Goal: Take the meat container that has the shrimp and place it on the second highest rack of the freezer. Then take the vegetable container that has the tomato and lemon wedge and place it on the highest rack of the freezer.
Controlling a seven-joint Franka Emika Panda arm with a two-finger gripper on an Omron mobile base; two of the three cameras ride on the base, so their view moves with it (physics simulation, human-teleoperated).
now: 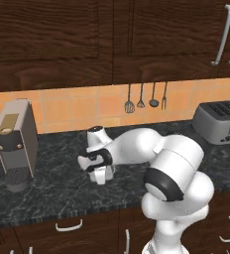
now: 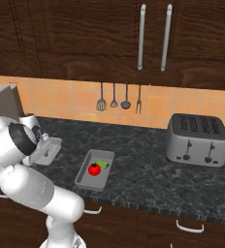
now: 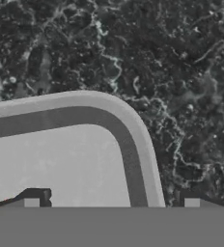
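Gripper [image 3: 111,202] is wide open, holding nothing, low over the corner of a grey tray [image 3: 133,144] on the dark counter [image 3: 181,72]. A tiny orange bit shows by one finger. Another tray [image 2: 85,179], close by, holds the tomato [image 2: 94,169] and lemon wedge [image 2: 104,164].

Even, flat rendered light, dim dark cabinets, soft faint shadows, slightly low-resolution, no glare

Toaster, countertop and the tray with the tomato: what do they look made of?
Toaster: brushed metal, judging by its grey satin sheen. Countertop: polished dark stone, perhaps granite, with pale veining. Tray holding the tomato: matte grey plastic or metal; the look leaves it open.
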